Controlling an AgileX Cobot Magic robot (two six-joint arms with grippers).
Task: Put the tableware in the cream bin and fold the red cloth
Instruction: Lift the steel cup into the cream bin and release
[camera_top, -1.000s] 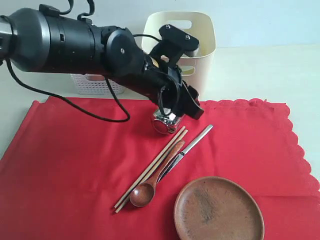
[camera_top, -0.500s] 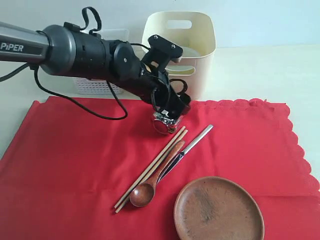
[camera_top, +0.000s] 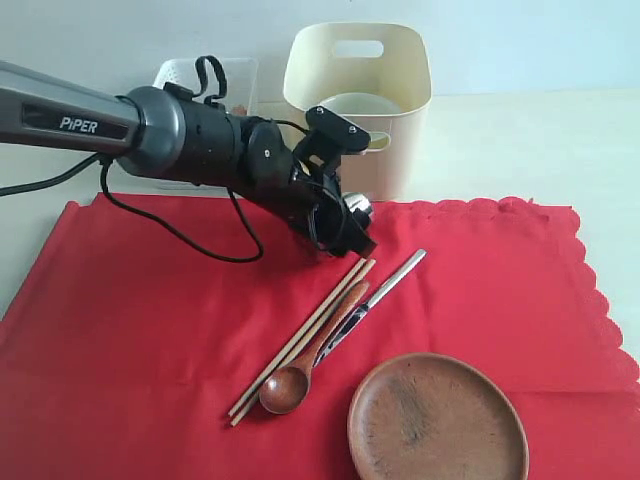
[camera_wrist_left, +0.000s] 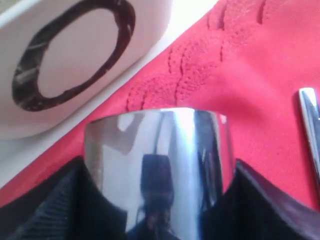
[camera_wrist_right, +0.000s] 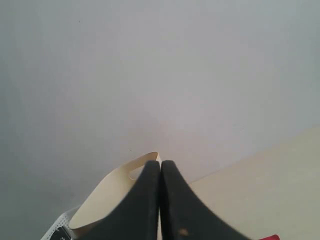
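Across the table (camera_top: 520, 140) lies the cloth (camera_top: 150, 320), spread flat under the tableware; folding must wait until that is cleared, I judge. At 12 o'clock, just off the scalloped edge, stands the bin (camera_top: 400, 130), close for short carries. At 5 o'clock sits the plate (camera_top: 437, 418). At centre the chopsticks (camera_top: 300, 338), utensil (camera_top: 395, 278) and spoon (camera_top: 285, 388) lie together, slanting toward 1 o'clock. Between centre and bin, the cup (camera_wrist_left: 157, 145) is clamped by its sides in the left gripper (camera_top: 352, 225), likely for lifting over the rim. Idle, the right gripper (camera_wrist_right: 160, 200), jaws pressed together, is outside the exterior view.
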